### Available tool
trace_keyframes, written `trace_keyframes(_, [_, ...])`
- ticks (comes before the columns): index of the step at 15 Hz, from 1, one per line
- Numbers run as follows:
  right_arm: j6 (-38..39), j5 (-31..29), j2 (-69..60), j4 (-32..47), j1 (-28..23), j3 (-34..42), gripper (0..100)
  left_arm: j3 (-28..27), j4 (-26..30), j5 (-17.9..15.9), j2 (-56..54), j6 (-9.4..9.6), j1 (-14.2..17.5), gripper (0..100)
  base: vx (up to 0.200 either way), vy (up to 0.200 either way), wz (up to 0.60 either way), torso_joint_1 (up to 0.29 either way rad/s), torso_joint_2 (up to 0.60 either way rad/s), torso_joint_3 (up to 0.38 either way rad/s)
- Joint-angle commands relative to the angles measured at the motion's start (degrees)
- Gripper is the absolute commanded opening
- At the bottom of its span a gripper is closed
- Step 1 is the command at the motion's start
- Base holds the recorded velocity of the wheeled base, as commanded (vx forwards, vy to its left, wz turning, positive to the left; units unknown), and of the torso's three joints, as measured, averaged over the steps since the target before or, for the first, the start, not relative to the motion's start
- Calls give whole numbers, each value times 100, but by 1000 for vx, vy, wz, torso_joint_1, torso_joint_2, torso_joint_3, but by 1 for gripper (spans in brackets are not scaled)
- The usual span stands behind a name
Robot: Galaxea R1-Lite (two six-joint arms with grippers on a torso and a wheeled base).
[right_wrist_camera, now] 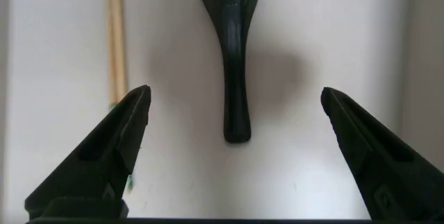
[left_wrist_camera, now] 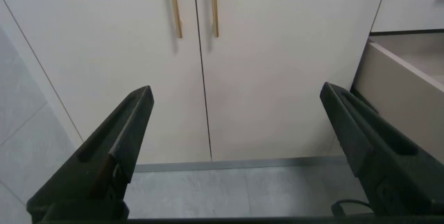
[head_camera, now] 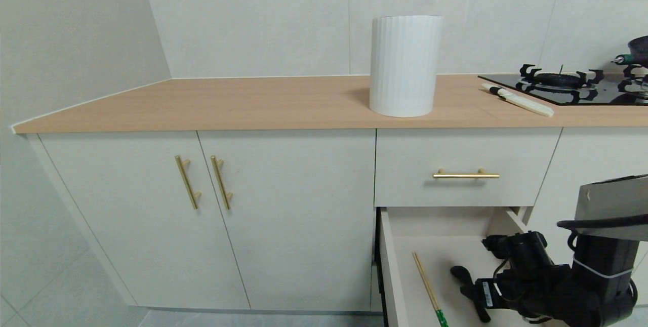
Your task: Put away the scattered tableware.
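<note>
Seen from the head, a white knife (head_camera: 517,99) lies on the worktop (head_camera: 253,101) by the stove (head_camera: 582,95), likely light, stiff and slick, best pinched at its handle; at the left wrist, the left hand (left_wrist_camera: 234,96) is released and empty; at the right wrist, the right hand (right_wrist_camera: 234,98) is released over a spoon (right_wrist_camera: 234,64) in the drawer (right_wrist_camera: 333,37).

Soft, even light is falling from overhead and keeping the scene bright. Glare is streaking the glossy wall tiles (head_camera: 253,18) along their far top edge. The white canister (head_camera: 403,64) is throwing a faint shadow leftward across the countertop (head_camera: 228,101), whose edge is shading a thin band of the cabinet doors (head_camera: 152,205) below. The glass hob (head_camera: 592,96) at far right is mirroring its grates. In the open drawer (head_camera: 392,266), the black spoon (right_wrist_camera: 232,57) is casting a diffuse shadow beside itself. Wide-angle distortion is bowing the countertop's line and tilting the left wall.
</note>
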Motion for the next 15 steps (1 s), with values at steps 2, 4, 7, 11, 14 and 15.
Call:
trace_keyframes(2, [-6,21,-1720,954,-58,55,100,0,2,1,0,1,0,100,0,0,0,0,0,0])
trace_keyframes(4, [-14,21,-2291,1306,-58,29,100,0,2,1,0,1,0,100,0,0,0,0,0,0])
trace_keyframes(7, [-32,38,-3311,2202,-5,-156,100,0,2,1,0,1,0,100,0,0,0,0,0,0])
trace_keyframes(11, [-32,548,-4638,4092,153,-701,100,0,2,1,0,1,0,100,-50,0,0,1,1,1])
trace_keyframes(14, [-32,601,-4840,4399,258,-753,100,0,2,1,0,1,0,100,-200,0,0,7,10,5])
trace_keyframes(15, [-41,601,-4831,4399,285,-753,100,0,2,1,0,1,0,100,-200,0,0,-2,7,7])
